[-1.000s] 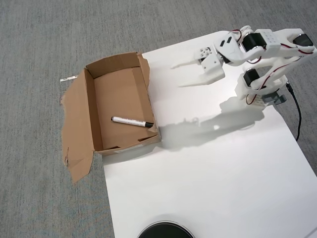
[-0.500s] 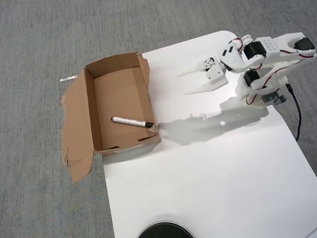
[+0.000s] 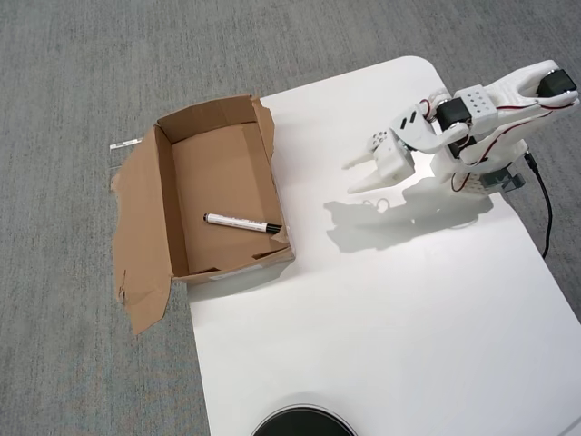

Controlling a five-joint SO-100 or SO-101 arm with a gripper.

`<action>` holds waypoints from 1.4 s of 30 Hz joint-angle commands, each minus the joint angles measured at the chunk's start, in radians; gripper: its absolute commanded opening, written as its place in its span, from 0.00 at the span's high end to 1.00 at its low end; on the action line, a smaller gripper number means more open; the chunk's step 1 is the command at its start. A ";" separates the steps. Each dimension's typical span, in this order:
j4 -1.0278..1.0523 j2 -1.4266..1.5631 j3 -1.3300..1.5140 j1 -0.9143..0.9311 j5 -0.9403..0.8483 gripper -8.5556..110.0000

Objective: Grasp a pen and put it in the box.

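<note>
In the overhead view the pen [image 3: 241, 222], a slim white marker with a black cap, lies flat on the floor of the box [image 3: 166, 195] near its right wall. The box is brown cardboard with ragged flaps and sits at the left edge of the white table. My gripper [image 3: 351, 177] is white, hangs above the table well to the right of the box, and points left toward it. Its fingers are apart and hold nothing.
The white table [image 3: 390, 318] stands on grey carpet. A dark round object [image 3: 302, 423] shows at the bottom edge. The arm's base [image 3: 495, 177] and a black cable [image 3: 545, 204] sit at the table's far right.
</note>
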 commanded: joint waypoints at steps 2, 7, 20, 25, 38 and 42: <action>-0.009 0.012 0.004 0.015 0.312 0.75; 0.002 0.008 0.005 0.019 0.605 0.75; -0.008 0.014 0.119 0.002 1.291 0.75; -0.008 0.014 0.123 0.005 1.427 0.75; 0.006 0.348 0.386 0.018 1.435 0.75; 0.002 0.365 0.383 0.016 1.435 0.75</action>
